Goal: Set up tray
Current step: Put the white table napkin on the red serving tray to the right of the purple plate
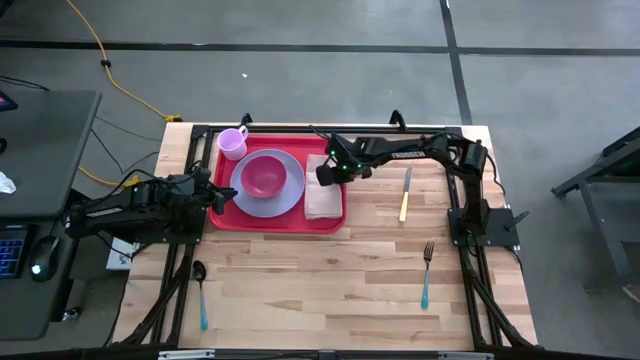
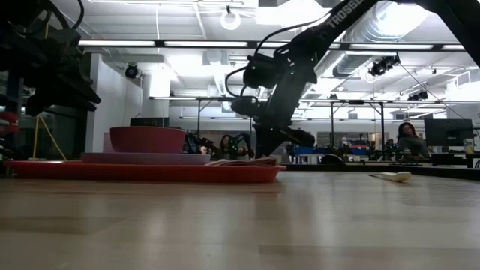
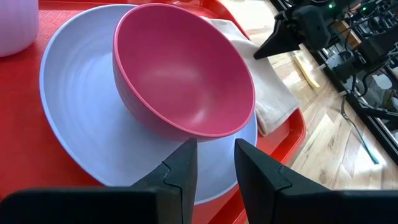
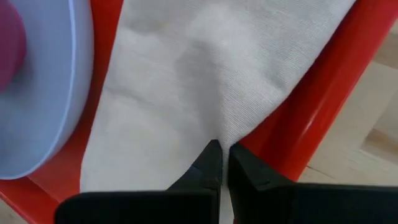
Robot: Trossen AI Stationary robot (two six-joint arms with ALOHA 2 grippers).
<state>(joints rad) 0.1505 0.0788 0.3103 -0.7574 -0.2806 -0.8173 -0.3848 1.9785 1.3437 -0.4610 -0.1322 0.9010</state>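
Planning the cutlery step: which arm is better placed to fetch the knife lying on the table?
Probably the right. Its gripper sits shut over the napkin, on the knife's side; the left gripper is at the tray's left edge.

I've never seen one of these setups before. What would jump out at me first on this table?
The bright red tray at the table's far side, carrying a lavender plate with a pink bowl on it, a pale pink cup in its far corner and a folded cream napkin. The right gripper hangs with jaws shut over the napkin; the left gripper sits at the tray's left edge.
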